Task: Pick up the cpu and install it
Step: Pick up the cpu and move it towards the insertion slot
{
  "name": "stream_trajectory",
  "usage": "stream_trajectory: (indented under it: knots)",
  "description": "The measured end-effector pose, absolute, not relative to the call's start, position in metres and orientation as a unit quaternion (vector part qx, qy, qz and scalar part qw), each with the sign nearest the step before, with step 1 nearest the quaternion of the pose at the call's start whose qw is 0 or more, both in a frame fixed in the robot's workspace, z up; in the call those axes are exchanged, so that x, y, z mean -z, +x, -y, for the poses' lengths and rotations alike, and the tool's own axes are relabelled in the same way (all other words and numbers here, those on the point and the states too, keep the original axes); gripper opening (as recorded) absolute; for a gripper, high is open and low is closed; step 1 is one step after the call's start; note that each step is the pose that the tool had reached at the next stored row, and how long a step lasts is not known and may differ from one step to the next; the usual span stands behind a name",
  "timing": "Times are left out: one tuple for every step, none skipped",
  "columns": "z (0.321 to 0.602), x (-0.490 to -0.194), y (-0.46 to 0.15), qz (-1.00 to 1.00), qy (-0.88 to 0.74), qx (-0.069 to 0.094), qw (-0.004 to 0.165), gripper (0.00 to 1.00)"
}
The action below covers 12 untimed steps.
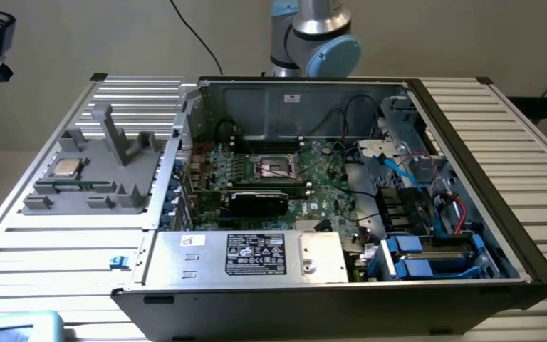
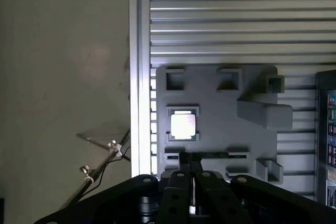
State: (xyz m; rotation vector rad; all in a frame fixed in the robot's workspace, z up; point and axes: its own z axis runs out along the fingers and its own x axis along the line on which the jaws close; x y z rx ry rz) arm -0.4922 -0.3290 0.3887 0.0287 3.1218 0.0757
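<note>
- Step in hand, as I judge it: the approach to the pick; nothing has been lifted, and the cpu (image 2: 184,125) lies flat in its square pocket on the grey fixture tray (image 2: 220,129), shiny metal top facing up
- The gripper (image 2: 190,163) has its two black fingers pressed together with no gap between the tips, and nothing is held between them
- In the wrist view the fingertips appear just short of the cpu's pocket, over the edge of the tray; the chip and the whole tray look small there, so I take the gripper to be well above it and apart from it, not touching
- In the exterior view the cpu (image 1: 66,168) sits on the fixture tray (image 1: 112,182) at the exterior view's left, on the slatted table (image 1: 55,246) and just beside the open computer case (image 1: 501,235)
- The motherboard (image 1: 326,187) inside the case shows a bare socket (image 1: 275,167) with its frame open, well apart from the chip, with the black graphics card (image 1: 259,199) just in front of it and the silver power supply (image 1: 254,254) nearer the camera
- What the pick calls for, by my reading: the fingers must part wide enough to span the chip's edges, be centred over the pocket, and come down square to the flat top, since the thin chip sits low between the pocket's raised corners and offers little side to grip
</note>
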Motion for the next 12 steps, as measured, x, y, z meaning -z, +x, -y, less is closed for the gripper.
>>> stream_trajectory:
  knots:
    - [0.329,-0.3887,-0.4922,-1.0,0.009,-0.024,0.009,0.11]
    - [0.329,-0.3887,-0.4922,-1.0,0.009,-0.024,0.009,0.11]
    - [0.329,-0.3887,-0.4922,-1.0,0.009,-0.024,0.009,0.11]
    - [0.329,-0.3887,-0.4922,-1.0,0.009,-0.024,0.009,0.11]
    - [0.329,-0.3887,-0.4922,-1.0,0.009,-0.024,0.009,0.11]
    - [0.329,-0.3887,-0.4922,-1.0,0.009,-0.024,0.009,0.11]
    - [0.329,-0.3887,-0.4922,-1.0,0.009,-0.024,0.009,0.12]
    - [0.329,-0.3887,-0.4922,-1.0,0.009,-0.024,0.009,0.16]
    - [0.329,-0.3887,-0.4922,-1.0,0.009,-0.024,0.009,0.16]
    - [0.329,-0.3887,-0.4922,-1.0,0.009,-0.024,0.009,0.23]
    - [0.329,-0.3887,-0.4922,-1.0,0.009,-0.024,0.009,0.29]
    - [0.329,-0.3887,-0.4922,-1.0,0.009,-0.024,0.009,0.36]
